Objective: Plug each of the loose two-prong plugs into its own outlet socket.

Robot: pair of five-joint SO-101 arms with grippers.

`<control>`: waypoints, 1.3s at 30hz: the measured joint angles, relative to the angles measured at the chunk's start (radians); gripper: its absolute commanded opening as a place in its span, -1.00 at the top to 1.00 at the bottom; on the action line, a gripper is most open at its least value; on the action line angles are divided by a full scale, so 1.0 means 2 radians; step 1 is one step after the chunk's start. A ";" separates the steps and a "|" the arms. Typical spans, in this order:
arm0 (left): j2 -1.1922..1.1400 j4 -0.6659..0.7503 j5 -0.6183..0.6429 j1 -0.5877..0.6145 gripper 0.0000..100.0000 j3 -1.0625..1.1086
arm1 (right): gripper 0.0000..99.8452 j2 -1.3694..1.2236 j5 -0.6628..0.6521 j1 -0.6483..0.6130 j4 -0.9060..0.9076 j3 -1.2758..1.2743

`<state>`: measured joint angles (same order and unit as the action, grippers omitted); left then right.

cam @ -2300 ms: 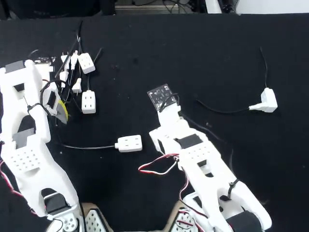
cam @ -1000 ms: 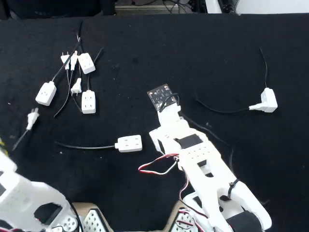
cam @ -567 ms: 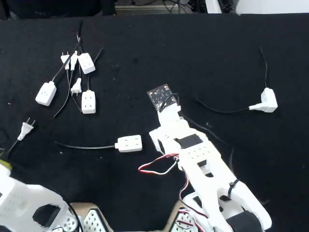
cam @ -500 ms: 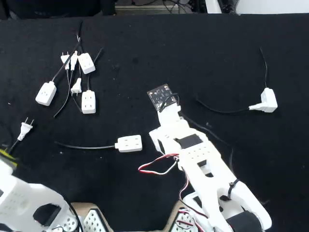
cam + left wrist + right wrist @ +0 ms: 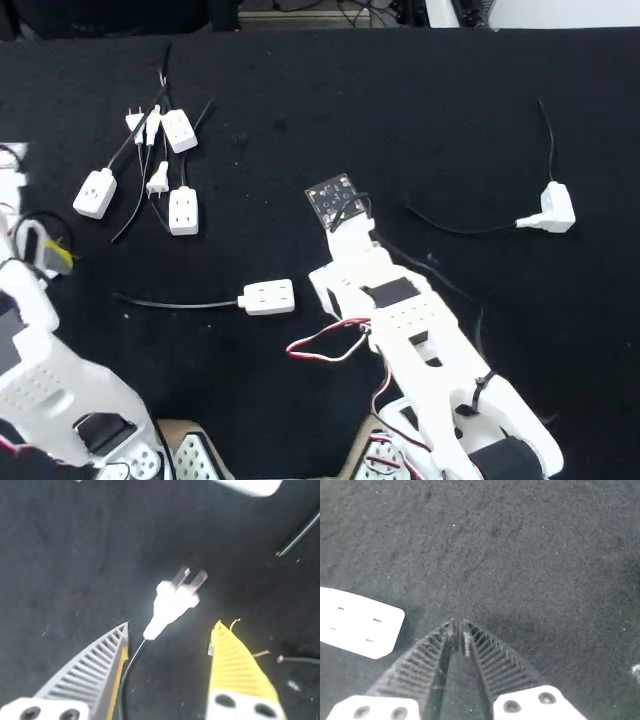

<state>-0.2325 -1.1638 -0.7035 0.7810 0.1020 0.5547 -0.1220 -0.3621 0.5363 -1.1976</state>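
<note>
Left gripper (image 5: 171, 626): jaws spread wide with nothing in them, low over the black mat (image 5: 420, 110), one finger on either side of the loose plug.
Loose plug (image 5: 173, 601): white, two prongs, lying flat on the mat between the open fingers; its thin black lead runs back past the grey finger (image 5: 102, 677).
Right gripper (image 5: 458, 626): fingers pressed together, empty, tips over bare mat.
Single socket (image 5: 268, 296): white block lying flat between the two arms, just beside the right gripper, slots empty.
Socket cluster (image 5: 183, 210): several white sockets and small plugs with black leads, far left.
Far plug (image 5: 555, 208): white, well apart on the right.
</note>
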 measured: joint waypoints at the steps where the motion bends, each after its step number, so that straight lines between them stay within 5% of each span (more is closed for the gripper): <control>1: -0.004 0.004 0.000 -0.004 0.48 0.001 | 0.97 0.000 0.000 0.000 0.000 0.000; 13: -0.054 0.039 0.000 -0.008 0.49 0.000 | 0.97 0.000 0.000 0.000 0.000 0.000; 18: -0.059 0.038 0.001 -0.012 0.97 0.000 | 0.97 0.000 0.000 0.000 0.000 0.000; 22: -0.055 0.032 0.001 -0.014 0.94 0.003 | 0.97 0.000 0.000 0.000 0.000 0.000; 39: 0.181 -0.151 0.015 -0.024 0.94 0.003 | 0.97 0.000 0.000 0.000 0.000 0.000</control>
<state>0.1297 -1.4661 -0.6728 0.7334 0.1082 0.5547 -0.1220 -0.3621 0.5363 -1.1976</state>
